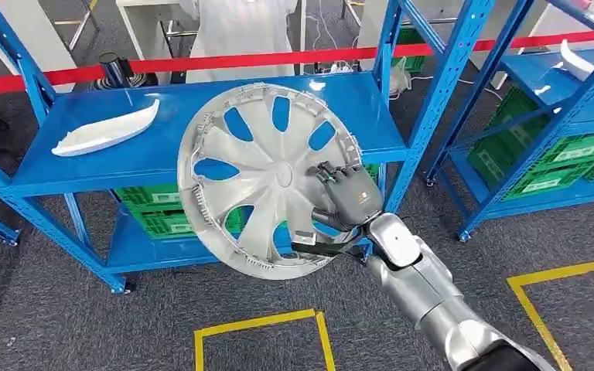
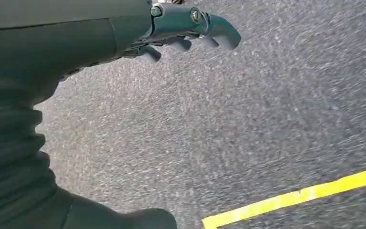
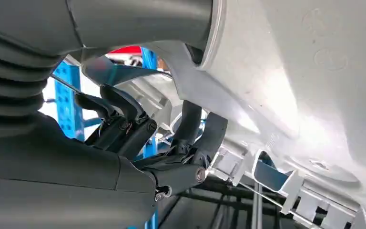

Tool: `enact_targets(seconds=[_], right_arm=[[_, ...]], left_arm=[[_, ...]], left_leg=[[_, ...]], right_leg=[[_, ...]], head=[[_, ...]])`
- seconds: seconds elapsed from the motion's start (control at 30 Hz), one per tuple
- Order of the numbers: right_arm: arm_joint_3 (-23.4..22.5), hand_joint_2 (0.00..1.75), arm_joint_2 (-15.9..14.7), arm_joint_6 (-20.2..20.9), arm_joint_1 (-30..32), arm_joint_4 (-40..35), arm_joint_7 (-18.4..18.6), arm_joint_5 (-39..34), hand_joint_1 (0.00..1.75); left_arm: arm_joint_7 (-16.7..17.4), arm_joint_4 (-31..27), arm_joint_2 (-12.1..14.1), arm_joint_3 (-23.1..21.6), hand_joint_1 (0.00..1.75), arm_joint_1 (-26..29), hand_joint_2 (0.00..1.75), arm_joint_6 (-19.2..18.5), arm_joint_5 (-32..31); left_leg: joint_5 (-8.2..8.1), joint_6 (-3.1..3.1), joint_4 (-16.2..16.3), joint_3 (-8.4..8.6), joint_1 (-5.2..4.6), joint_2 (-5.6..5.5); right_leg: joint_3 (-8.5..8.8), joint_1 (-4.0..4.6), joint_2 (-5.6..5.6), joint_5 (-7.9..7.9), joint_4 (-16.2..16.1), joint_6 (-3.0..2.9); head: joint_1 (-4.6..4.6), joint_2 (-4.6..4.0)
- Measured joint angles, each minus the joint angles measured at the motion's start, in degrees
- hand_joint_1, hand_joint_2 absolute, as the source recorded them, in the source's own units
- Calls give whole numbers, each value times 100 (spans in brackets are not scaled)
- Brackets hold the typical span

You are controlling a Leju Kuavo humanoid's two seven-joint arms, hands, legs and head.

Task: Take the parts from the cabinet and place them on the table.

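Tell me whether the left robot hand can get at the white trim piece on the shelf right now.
Probably not: the left robot hand hangs over the floor, empty, away from the shelf. Nothing covers the trim piece, though.

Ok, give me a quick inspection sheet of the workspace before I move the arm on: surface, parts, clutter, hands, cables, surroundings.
Surface: blue shelf of the cabinet; no table seen.
Job's things: silver wheel cover held in front of the shelf; white trim part lying on the shelf.
Clutter: green crates on the lower level.
Hands: right hand grips the wheel cover; left hand hangs over the floor, holding nothing.
Cables: white cords behind the shelf.
Surroundings: red barrier tape, person in white behind it, second blue rack, yellow floor markings.
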Motion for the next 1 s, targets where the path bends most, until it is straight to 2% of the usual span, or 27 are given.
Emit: enact_targets(seconds=[0.03,0.07,0.1,0.13,0.17,0.2,0.23,0.3,0.33,0.37,0.4,0.43,0.47,0.5,0.53,0.57,0.6,0.63,0.67,0.7,0.73,0.77,0.83,0.87,0.9,0.97,1.0], right_arm=[[0,0,0,13,31,0,-42,-75,175],[0,0,0,31,60,0,-105,-165,175],[0,0,0,42,78,0,-136,-212,175],[0,0,0,61,77,0,-188,-265,175],[0,0,0,77,54,-2,-236,-311,175],[0,0,15,90,30,-2,-293,-344,175],[0,0,26,96,17,0,-308,-372,175],[0,0,59,109,-34,31,-326,-416,175],[0,0,77,116,-45,53,-337,-416,175],[0,0,94,114,-76,74,-346,-416,175],[0,0,127,112,-87,81,-350,-412,175],[0,0,147,112,-89,85,-352,-407,175],[0,0,157,114,-91,92,-359,-394,175],[0,0,173,114,-91,103,-361,-372,175],[2,0,177,114,-90,118,-361,-364,175],[2,0,181,116,-91,133,-359,-359,175],[2,0,184,116,-92,138,-354,-357,175],[2,0,184,116,-95,138,-348,-357,175],[2,0,186,116,-106,138,-348,-357,175],[2,0,186,114,-114,136,-348,-357,175],[2,0,186,116,-127,138,-348,-355,175],[2,0,197,116,-140,138,-343,-355,175],[2,0,203,114,-137,144,-346,-355,175],[2,0,203,118,-132,162,-346,-353,175],[4,0,203,127,-134,173,-346,-346,175],[7,0,205,144,-137,173,-341,-318,175],[7,0,208,155,-137,175,-341,-307,175]], left_arm=[[9,0,0,0,0,0,175,0,0],[22,0,0,0,0,-1,175,0,0],[22,0,0,0,0,0,175,0,0],[22,0,0,0,0,0,175,0,6],[22,0,-6,0,0,-4,175,0,28],[26,0,-15,2,0,-3,175,4,44],[22,0,-15,2,0,2,175,9,44],[20,2,-17,2,0,3,175,13,57],[20,2,-13,7,0,23,175,18,66],[16,4,-7,18,0,30,175,26,74],[16,4,-9,28,0,37,175,28,85],[13,4,-7,37,0,38,175,30,87],[2,2,0,39,0,36,175,33,87],[0,2,0,42,0,35,175,42,87],[0,2,2,46,0,33,175,46,87],[0,2,7,52,0,33,175,46,87],[0,2,7,61,0,32,175,46,87],[0,2,7,70,0,30,175,46,87],[0,0,7,74,0,22,175,46,87],[-4,0,2,74,0,3,175,46,87],[-13,-4,2,79,0,-6,175,48,87],[-15,-2,2,83,0,-5,175,55,87],[-15,0,2,85,0,6,175,57,87],[-15,4,0,85,0,12,175,57,87],[-11,0,0,90,0,10,175,57,90],[-11,0,-6,90,0,10,175,61,94],[-11,0,-9,92,0,14,175,61,98]], left_leg=[[64,0,21,-108,-7,-1],[123,-4,50,-217,-13,0],[175,-10,85,-312,-19,0],[221,-24,120,-405,-25,-1],[267,-40,166,-466,-20,2],[299,-78,192,-525,-54,8],[362,-114,167,-529,-43,22],[483,-178,130,-543,-14,31],[528,-221,108,-572,-47,24],[354,-258,182,-619,-16,2],[-5,-312,398,-689,-3,-2],[-387,-355,760,-772,18,-2],[-686,-392,1185,-872,35,-1],[-814,-419,1545,-914,47,1],[-761,-440,1771,-895,61,1],[-552,-452,1797,-788,74,2],[-298,-461,1627,-587,86,2],[-143,-469,1272,-277,99,1],[-208,-475,767,136,117,-4],[-509,-462,222,504,96,-24],[-577,-328,61,566,63,-59],[-538,-291,24,470,64,-56],[-424,-155,33,389,27,-47],[-342,-87,13,342,54,-1],[-261,-49,10,281,52,-10],[-97,-13,19,88,39,-9],[-19,-5,28,-19,27,-8]], right_leg=[[28,0,0,107,194,-8],[166,4,0,342,142,-24],[397,15,-1,556,-101,-50],[717,31,0,671,-499,-91],[1123,62,-2,557,-1027,-150],[1435,94,-10,282,-1562,-190],[1432,109,-5,265,-1597,-178],[1366,141,3,350,-1614,-234],[1337,84,-5,439,-1661,-284],[1271,64,-37,517,-1671,-321],[1187,51,-34,590,-1671,-372],[1103,52,-36,662,-1671,-377],[1013,52,-37,738,-1669,-374],[920,52,-38,811,-1663,-367],[824,49,-42,884,-1658,-355],[719,43,-44,959,-1651,-336],[611,34,-48,1031,-1635,-312],[509,24,-48,1098,-1614,-284],[442,19,-47,1157,-1584,-252],[387,38,-43,1196,-1564,-210],[377,34,-50,1266,-1575,-176],[373,30,-51,1342,-1602,-137],[358,1,-41,1486,-1680,-37],[317,-27,-31,1387,-1641,-15],[235,-18,-30,1014,-1447,-1],[57,-15,-21,262,-643,22],[-12,-13,-20,56,-197,26]], head=[[0,0],[0,0],[2,0],[2,0],[0,0],[0,0],[-9,0],[13,0],[11,0],[31,0],[-9,0],[-22,0],[-20,0],[-26,0],[-24,0],[-26,0],[-24,0],[-26,0],[-28,0],[-33,0],[-6,0],[-15,0],[-33,0],[-29,0],[-6,0],[4,0],[7,0]])
